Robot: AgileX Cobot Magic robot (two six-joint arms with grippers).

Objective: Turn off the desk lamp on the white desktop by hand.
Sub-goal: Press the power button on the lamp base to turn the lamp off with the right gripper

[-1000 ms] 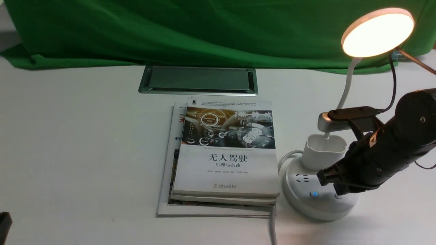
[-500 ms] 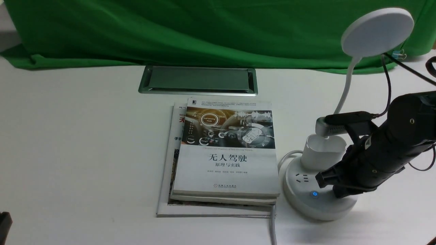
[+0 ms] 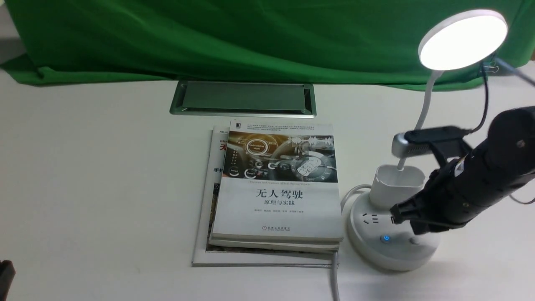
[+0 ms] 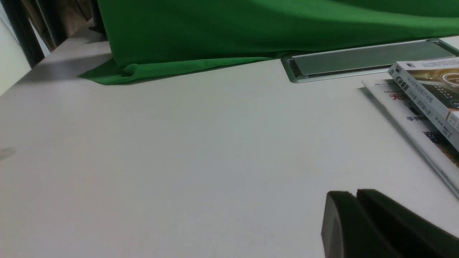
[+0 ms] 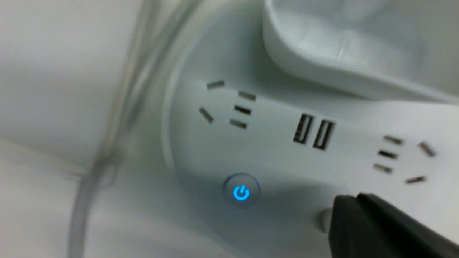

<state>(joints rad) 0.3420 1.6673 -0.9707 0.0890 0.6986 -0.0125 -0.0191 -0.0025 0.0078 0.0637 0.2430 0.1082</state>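
Observation:
The desk lamp stands at the right of the white desktop (image 3: pixel 104 175). Its disc head (image 3: pixel 463 39) glows white. Its round base (image 3: pixel 372 251) shows a lit blue power button (image 3: pixel 386 238) and a small plain button (image 3: pixel 414 241). My right gripper (image 3: pixel 403 219) is shut and empty, its tip just above the plain button. In the right wrist view the shut tip (image 5: pixel 346 206) half covers that button (image 5: pixel 323 218), beside the blue button (image 5: pixel 241 192). My left gripper (image 4: pixel 353 195) is shut and empty, low over bare desktop.
A stack of books (image 3: pixel 278 184) lies just left of the lamp base. The silver-framed hatch (image 3: pixel 243 98) sits behind it, before the green cloth (image 3: pixel 230 37). The lamp's oval cup (image 3: pixel 395 186) and gooseneck rise behind my right gripper. A grey cable (image 3: pixel 334 280) runs to the front edge.
The lamp head glowed warm one second ago, was dark half a second ago, and now glows white. My right gripper dipped onto the plain button and has risen slightly.

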